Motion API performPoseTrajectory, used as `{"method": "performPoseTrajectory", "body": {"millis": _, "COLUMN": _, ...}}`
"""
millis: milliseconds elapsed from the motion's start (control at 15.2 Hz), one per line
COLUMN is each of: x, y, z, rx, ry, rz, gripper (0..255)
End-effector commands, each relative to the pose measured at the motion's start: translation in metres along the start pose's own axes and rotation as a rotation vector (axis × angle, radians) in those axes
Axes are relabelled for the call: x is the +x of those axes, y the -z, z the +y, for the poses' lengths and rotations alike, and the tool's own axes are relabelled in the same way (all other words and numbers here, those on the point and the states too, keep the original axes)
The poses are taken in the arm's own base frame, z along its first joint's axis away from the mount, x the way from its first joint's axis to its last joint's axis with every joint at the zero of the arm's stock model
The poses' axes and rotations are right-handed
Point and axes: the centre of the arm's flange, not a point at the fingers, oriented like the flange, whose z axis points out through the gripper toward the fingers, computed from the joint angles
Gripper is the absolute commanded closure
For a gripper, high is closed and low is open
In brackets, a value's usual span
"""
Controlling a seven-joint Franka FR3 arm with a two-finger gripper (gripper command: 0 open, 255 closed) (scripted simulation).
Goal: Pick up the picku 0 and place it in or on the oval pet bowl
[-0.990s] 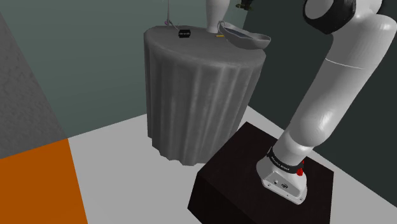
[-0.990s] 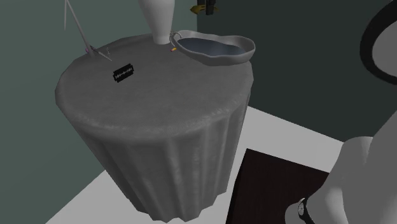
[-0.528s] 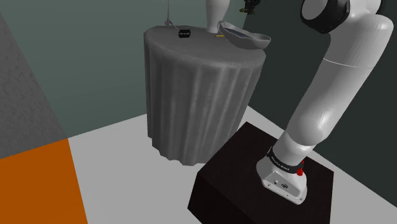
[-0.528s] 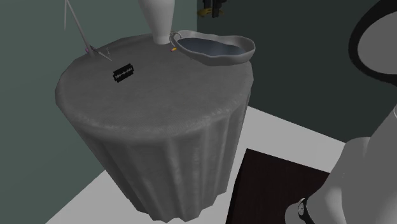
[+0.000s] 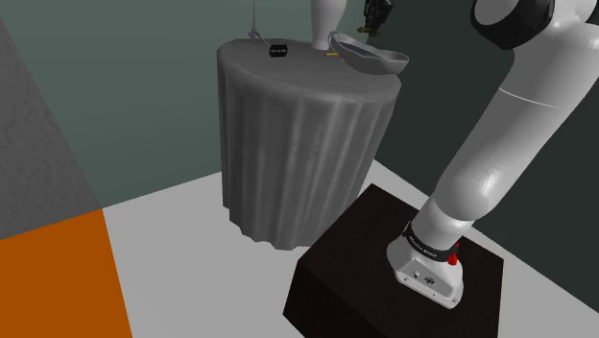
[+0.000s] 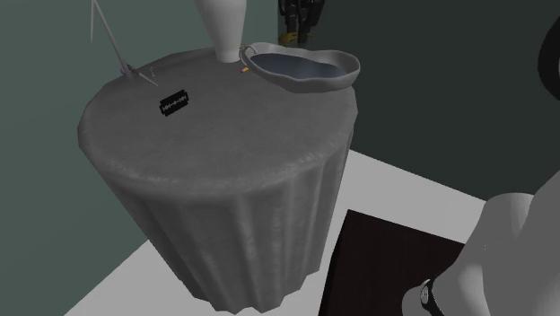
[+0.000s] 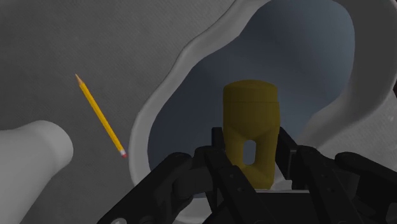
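A black two-finger gripper (image 7: pixel 250 167) hangs above a round table (image 5: pixel 305 125) draped in a grey cloth. Its fingers are closed partway around a chunky mustard-yellow piece (image 7: pixel 250 109) with a small slot through it. They clasp the piece's lower end, and the rest sticks out past the fingertips. The piece is held in the air directly over the blue-grey hollow of the oval pet bowl (image 7: pixel 157 105), a shallow grey dish with a wavy rim that sits near the table's edge. On the cloth just beside the bowl lies a yellow pencil (image 7: pixel 100 115), and past it stands a white vase (image 7: pixel 33 149). A small black tag (image 6: pixel 175 104) lies well apart from the bowl, nearer the middle of the tabletop.
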Motion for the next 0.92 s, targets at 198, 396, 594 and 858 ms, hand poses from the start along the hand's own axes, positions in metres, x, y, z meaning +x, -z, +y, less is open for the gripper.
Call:
{"method": "performPoseTrajectory", "body": {"millis": 198, "x": -0.0001, "y": -0.0168, "z": -0.0006, "rx": 0.0, "ry": 0.0, "rz": 0.0, "gripper": 255}}
{"method": "performPoseTrajectory", "body": {"millis": 396, "x": -0.0002, "y": -0.0167, "z": -0.0006, "rx": 0.0, "ry": 0.0, "rz": 0.0, "gripper": 255}}
{"method": "performPoseTrajectory", "body": {"millis": 594, "x": -0.0002, "y": -0.0167, "z": -0.0005, "rx": 0.0, "ry": 0.0, "rz": 0.0, "gripper": 255}}
{"method": "performPoseTrajectory", "body": {"millis": 858, "x": -0.0002, "y": -0.0167, "z": -0.0005, "rx": 0.0, "ry": 0.0, "rz": 0.0, "gripper": 0}}
